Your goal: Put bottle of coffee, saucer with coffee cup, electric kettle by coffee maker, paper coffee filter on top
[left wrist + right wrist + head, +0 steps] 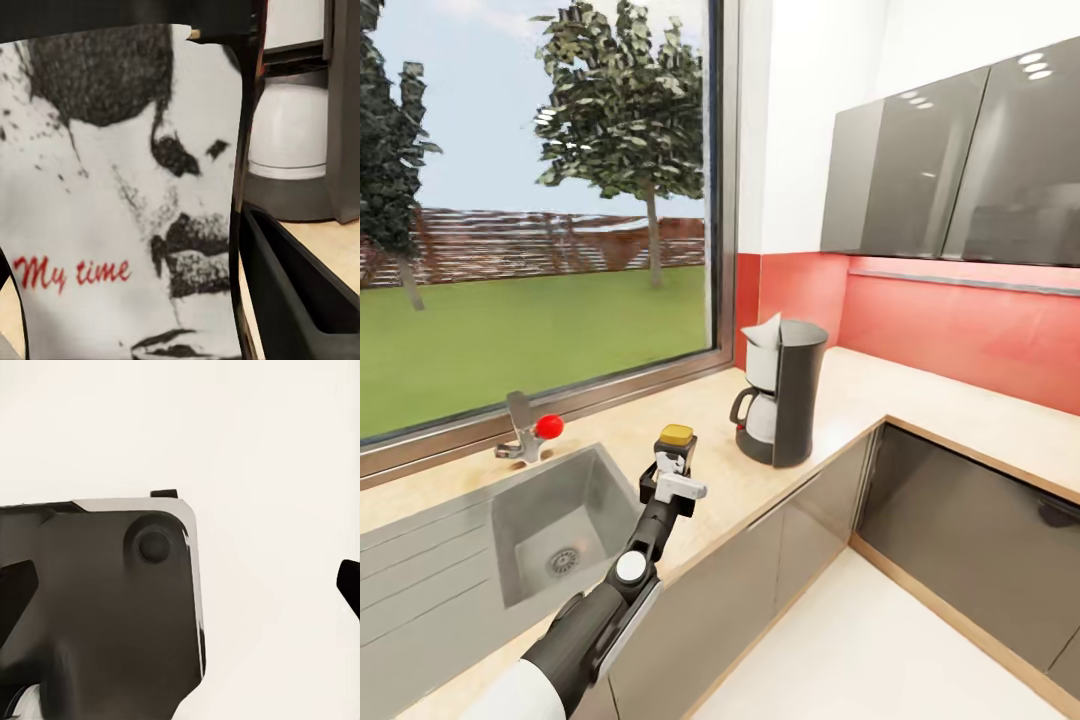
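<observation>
Facing left tool (672,470): bottle of coffee (127,202) label "My time"

The only readable lettering is "My time", written in red slanted script low on the white label of the coffee bottle (127,225), beneath a black ink-style drawing of a face with full dark lips. In the head view the same bottle with a yellow cap (676,445) is too small for any wording to be made out. Nothing else carries legible text, brands or numbers.
</observation>
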